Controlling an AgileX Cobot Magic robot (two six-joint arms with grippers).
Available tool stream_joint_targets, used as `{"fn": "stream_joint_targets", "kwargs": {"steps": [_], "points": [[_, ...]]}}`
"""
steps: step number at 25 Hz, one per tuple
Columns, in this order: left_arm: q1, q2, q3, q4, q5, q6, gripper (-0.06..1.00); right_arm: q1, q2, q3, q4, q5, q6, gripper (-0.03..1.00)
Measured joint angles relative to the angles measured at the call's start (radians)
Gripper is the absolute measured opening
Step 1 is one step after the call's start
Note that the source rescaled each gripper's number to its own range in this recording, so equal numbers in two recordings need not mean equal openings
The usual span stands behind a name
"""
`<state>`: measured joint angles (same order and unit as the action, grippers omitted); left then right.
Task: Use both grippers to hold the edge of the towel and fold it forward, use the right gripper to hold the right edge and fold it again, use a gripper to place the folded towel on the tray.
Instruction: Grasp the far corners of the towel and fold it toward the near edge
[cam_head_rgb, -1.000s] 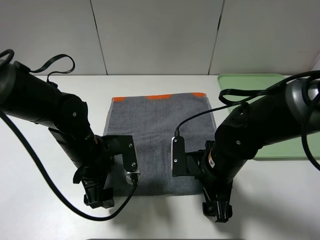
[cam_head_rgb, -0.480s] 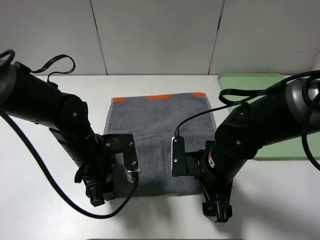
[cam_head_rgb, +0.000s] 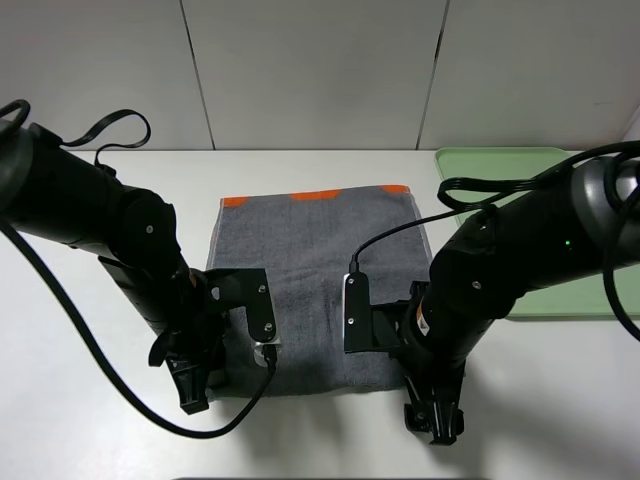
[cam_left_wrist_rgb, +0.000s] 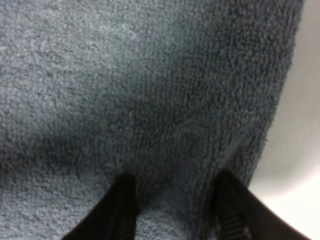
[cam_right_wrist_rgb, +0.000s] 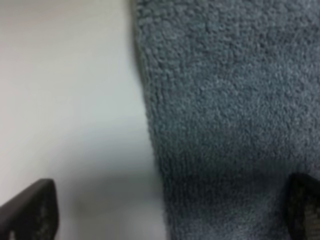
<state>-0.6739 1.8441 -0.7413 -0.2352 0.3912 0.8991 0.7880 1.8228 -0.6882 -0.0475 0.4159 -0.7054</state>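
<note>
Exterior high: towel runs lengthwise away; left claw pinches its edge, right claw gapes.

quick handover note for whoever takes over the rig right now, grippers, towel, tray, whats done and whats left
Left gripper: fingers down on the towel at its near left corner, jaws narrowed; grip not confirmed.
Right gripper: open, straddling the near right edge.
Towel: flat and unfolded on the table, orange band at the far end.
Tray: far right.
Done: both grippers at the near edge.
Left: close, fold forward, fold again, place on tray.
</note>
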Motion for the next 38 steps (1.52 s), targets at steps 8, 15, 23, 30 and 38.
{"fn": "stream_joint_targets", "kwargs": {"steps": [8,15,23,30,38], "points": [[0.0,0.001,0.0,0.0,0.003,0.0,0.18,0.0,0.003,0.0,-0.004,-0.035,0.0,0.31],[0.0,0.001,0.0,0.0,0.003,0.0,0.01,0.0,0.003,0.0,-0.004,-0.042,0.0,0.0],[0.0,0.001,0.0,0.001,0.003,0.002,0.0,0.0,0.003,0.0,-0.005,-0.042,0.0,0.0],[0.0,0.001,0.0,0.002,0.003,0.003,0.0,0.0,0.003,0.0,-0.005,-0.041,0.0,0.0],[0.0,-0.021,0.0,0.015,0.048,0.004,0.0,0.0,-0.052,-0.001,0.008,0.038,0.004,0.0]]}}
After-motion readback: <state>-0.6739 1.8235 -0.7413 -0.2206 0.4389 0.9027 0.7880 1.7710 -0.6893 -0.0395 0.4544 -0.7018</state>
